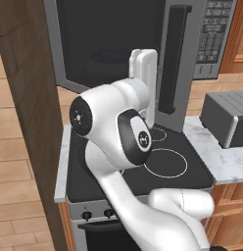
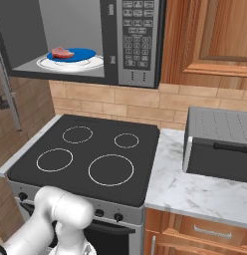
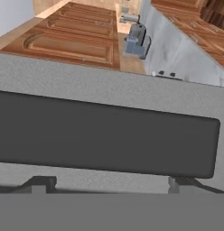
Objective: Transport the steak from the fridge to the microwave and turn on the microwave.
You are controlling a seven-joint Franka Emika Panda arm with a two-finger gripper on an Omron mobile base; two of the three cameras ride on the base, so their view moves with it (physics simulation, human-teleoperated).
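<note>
Upper left of the right base view, the steak (image 2: 61,52), a small flat pink-red slab, lies on a glossy blue plate (image 2: 81,54) that rests on a pale round turntable (image 2: 93,63) inside the microwave (image 2: 138,74). That silver-grey box has smooth grey inner walls and a keypad (image 2: 137,30) of small square buttons at its right. Its door (image 1: 101,44), dark glass in a grey frame with a long dark bar handle (image 1: 171,59), stands swung wide open in the left base view. Close against this door, the gripper (image 3: 112,182) has its dark fingertips (image 3: 39,184) spread wide and apparently holds nothing, though the view is cramped. Below sits a matte black stove (image 2: 85,154) with four thin white rings, beside a veined marble counter (image 2: 195,191) carrying a boxy ribbed grey toaster oven (image 2: 220,144).
</note>
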